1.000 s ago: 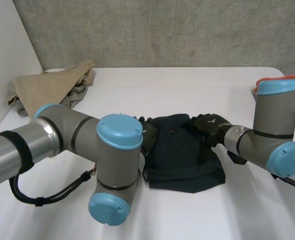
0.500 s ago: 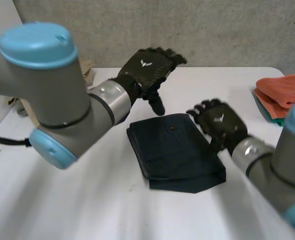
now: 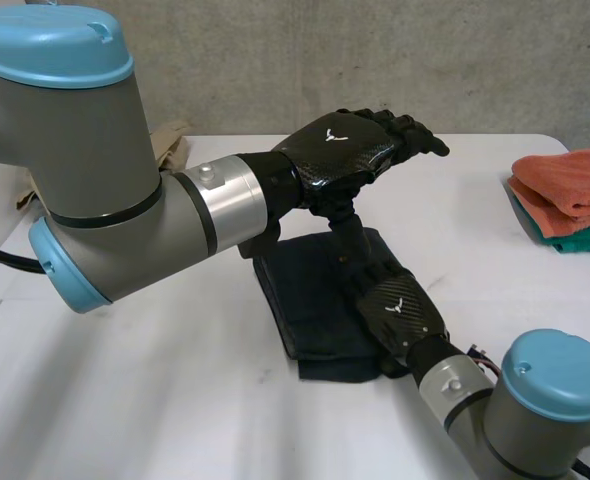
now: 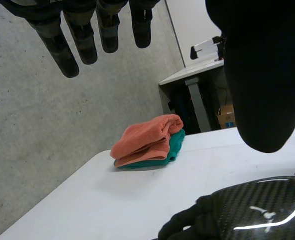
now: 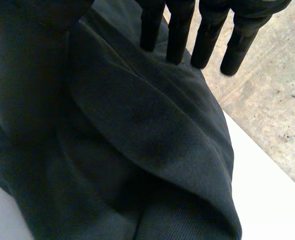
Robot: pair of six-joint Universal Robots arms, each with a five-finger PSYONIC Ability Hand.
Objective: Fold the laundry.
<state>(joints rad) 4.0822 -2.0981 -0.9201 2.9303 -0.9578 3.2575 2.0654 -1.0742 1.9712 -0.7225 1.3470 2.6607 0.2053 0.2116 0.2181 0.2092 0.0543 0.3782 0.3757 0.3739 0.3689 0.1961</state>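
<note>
Folded dark cloth (image 3: pixel 310 300) lies mid-tabletop (image 3: pixel 175 400), its right side hidden under the right hand (image 3: pixel 400 308), fingers slightly bent. Left hand (image 3: pixel 350 150) hovers above the cloth's far edge, fingers loosely spread, empty.

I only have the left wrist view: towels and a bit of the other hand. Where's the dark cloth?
Observer: The dark cloth lies folded on the table, below the raised left hand.
Operator: What is the right hand doing?
Observer: The right hand rests on the cloth's near right part, fingers slightly bent.
Operator: Any other laundry around?
Observer: A beige pile sits at the table's far left, behind the left arm.
</note>
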